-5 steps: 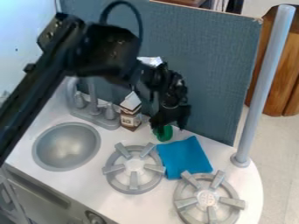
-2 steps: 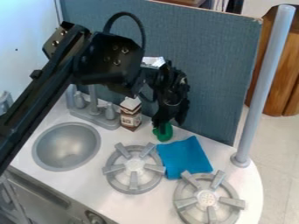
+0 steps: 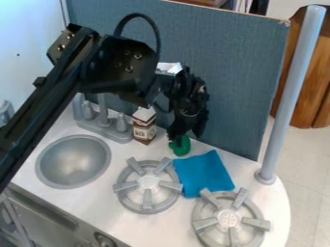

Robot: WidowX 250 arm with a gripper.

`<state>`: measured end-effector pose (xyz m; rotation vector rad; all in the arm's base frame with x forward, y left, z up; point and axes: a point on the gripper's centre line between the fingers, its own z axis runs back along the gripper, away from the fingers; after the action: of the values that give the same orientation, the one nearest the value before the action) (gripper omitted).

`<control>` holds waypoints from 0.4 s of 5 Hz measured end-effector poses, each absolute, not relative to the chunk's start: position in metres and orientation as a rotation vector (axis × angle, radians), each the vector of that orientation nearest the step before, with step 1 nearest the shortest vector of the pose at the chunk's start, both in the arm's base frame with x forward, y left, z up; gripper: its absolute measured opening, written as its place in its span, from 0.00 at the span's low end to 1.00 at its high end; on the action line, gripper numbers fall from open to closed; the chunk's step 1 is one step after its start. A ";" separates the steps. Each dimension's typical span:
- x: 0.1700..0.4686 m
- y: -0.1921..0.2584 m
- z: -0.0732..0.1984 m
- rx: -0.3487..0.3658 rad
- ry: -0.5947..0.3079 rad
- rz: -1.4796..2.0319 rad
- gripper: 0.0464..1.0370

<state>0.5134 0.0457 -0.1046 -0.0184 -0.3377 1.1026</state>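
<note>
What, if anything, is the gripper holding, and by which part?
The gripper is at the upper part of the green object, but whether it holds it cannot be told.

The arm [image 3: 44, 108] is black, long and straight-edged, with a chunky housing [image 3: 113, 79], small pale screws [image 3: 129, 68] and a looping black cable [image 3: 139, 16] toward the frame's upper left. The hand [image 3: 178, 141] is black.

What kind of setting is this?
Looks like a toy kitchen: a small sink with a grey faucet, and two burner grates, near and far, on a white counter.
</note>
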 end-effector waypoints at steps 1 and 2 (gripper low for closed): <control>0.512 0.046 -0.107 -0.013 -0.336 1.094 0.96; 0.510 0.047 -0.111 0.002 -0.320 1.087 0.96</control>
<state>0.5097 0.0473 -0.1105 0.0021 -0.3198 1.0871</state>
